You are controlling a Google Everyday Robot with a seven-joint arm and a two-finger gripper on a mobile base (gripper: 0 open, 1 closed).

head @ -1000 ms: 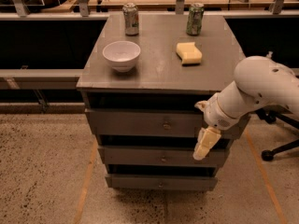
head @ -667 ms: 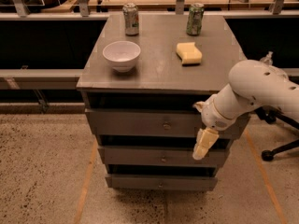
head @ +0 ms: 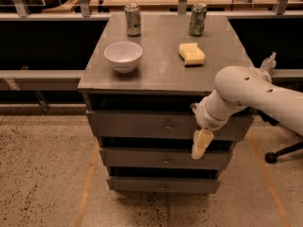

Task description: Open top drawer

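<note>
The top drawer (head: 137, 124) is the grey front panel just under the cabinet top, with a small round metal knob (head: 168, 126) at its centre. It looks closed, flush with the drawers below. My gripper (head: 201, 144) hangs pointing down in front of the drawer's right part, to the right of the knob and apart from it. Its cream tip reaches the gap above the middle drawer. My white arm (head: 246, 91) comes in from the right.
On the grey cabinet top (head: 161, 70) stand a white bowl (head: 123, 56), a yellow sponge (head: 191, 54) and two cans (head: 133, 19) (head: 198, 19). The middle drawer (head: 142, 158) and bottom drawer (head: 142, 184) lie below. A chair base (head: 279, 155) stands at the right on the speckled floor.
My arm and gripper have shifted a little to the left, closer to the top drawer's knob. The drawer has not moved.
</note>
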